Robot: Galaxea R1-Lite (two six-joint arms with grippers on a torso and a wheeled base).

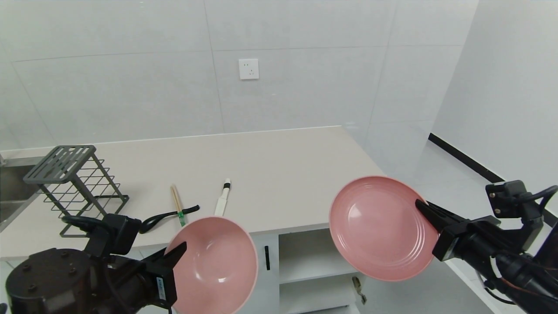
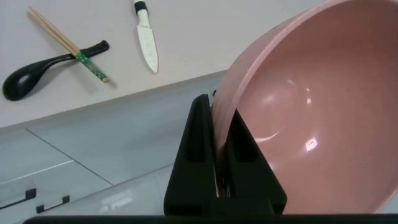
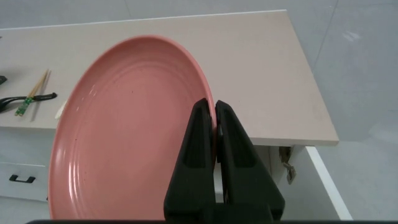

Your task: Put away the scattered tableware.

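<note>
My left gripper is shut on the rim of a pink bowl, held tilted in front of the counter's front edge. At the right, past the counter's end, my right gripper is shut on the rim of a pink plate, held up on edge. On the counter lie a pair of chopsticks, a black spoon under them, and a white knife.
A dark wire rack stands at the counter's left, beside a sink. The beige counter has open shelves below its front right. A tiled wall with a socket is behind.
</note>
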